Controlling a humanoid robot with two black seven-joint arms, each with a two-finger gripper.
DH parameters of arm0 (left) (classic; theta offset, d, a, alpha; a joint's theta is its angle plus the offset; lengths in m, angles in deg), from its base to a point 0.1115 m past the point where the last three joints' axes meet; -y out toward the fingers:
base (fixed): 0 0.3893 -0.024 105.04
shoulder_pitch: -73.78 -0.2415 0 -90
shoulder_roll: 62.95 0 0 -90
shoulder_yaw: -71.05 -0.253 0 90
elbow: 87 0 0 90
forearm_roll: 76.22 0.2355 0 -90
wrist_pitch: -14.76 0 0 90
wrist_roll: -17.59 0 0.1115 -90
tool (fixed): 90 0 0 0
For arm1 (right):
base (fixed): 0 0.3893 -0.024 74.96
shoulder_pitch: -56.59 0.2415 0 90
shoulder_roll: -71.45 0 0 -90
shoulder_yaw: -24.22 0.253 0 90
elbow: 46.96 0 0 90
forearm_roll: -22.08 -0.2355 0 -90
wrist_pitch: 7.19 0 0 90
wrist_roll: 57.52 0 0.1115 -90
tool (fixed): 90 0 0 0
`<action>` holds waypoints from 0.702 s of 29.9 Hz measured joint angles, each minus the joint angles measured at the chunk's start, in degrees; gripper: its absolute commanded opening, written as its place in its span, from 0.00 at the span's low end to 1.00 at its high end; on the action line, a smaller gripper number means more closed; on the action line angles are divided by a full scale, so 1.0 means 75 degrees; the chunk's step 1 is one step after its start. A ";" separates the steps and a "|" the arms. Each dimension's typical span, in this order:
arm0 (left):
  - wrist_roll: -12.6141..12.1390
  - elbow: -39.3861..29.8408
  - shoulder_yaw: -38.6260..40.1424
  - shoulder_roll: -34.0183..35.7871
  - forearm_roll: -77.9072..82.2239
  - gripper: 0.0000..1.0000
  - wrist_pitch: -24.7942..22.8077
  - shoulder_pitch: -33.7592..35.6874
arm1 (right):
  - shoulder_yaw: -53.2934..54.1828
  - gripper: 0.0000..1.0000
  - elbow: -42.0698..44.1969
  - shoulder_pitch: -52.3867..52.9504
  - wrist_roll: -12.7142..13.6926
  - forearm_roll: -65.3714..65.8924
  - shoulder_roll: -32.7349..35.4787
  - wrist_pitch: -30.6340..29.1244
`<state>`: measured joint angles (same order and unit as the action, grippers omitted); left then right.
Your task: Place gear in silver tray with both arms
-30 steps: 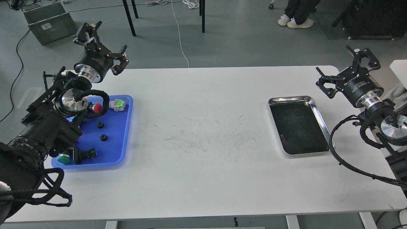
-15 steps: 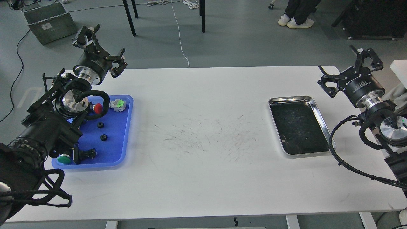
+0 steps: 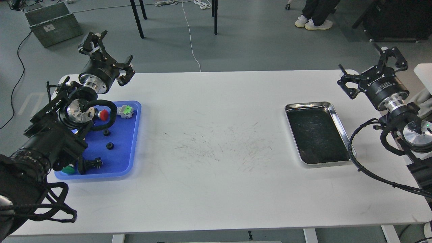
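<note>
Where the white table (image 3: 216, 189) runs nearest the robot, its surface is bare apart from a patch of dark scuff marks (image 3: 222, 145) toward the middle. On the robot's left, a blue tray (image 3: 130, 135) lies on the table, partly covered by the left arm (image 3: 50, 141); on it sit a green-capped button (image 3: 69, 169) at the near edge, a small black part (image 3: 92, 163) beside it, two small black gears (image 3: 109, 145) in the middle, and farther back a red-capped button (image 3: 104, 114) and a grey connector with a green insert (image 3: 125, 110). Well apart from it, on the robot's right, the silver tray (image 3: 337, 118) rests flat on the table with nothing in it. The right arm (image 3: 401, 114) rises just beside that tray. Farther back, the left gripper (image 3: 108, 50) is held up above the far left corner of the table, fingers spread and holding nothing. The right gripper (image 3: 369, 67) hovers over the far right corner, likewise spread wide and unladen. Beyond the table lie a green crate (image 3: 52, 22), table legs (image 3: 136, 18) and a person's white shoes (image 3: 312, 23) on the grey floor.
</note>
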<state>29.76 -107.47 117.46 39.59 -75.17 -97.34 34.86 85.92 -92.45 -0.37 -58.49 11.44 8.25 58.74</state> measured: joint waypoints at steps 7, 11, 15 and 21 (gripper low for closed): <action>-0.0016 -0.0105 -0.0636 0.0013 0.0004 1.00 -0.0009 0.0000 | 0.0033 0.99 -0.0081 0.0133 0.0082 -0.0003 0.0037 -0.0018; -0.0024 -0.0542 -0.1200 0.0312 0.0207 1.00 0.0048 0.0074 | -0.0017 0.99 -0.0121 0.0147 0.0095 -0.0005 0.0124 0.0024; -0.0112 -0.1377 -0.2167 0.1040 0.0929 1.00 0.0042 0.0161 | -0.0058 0.99 -0.0123 0.0165 0.0096 0.0025 0.0194 0.0016; -0.0160 -0.3782 -0.3588 0.3058 0.1797 1.00 0.0060 0.0188 | -0.0114 0.99 -0.0128 0.0125 0.0093 0.0092 0.0345 -0.0004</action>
<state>28.56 -135.83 90.55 62.53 -61.69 -96.89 36.27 85.07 -93.42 0.56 -57.79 12.13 10.84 58.71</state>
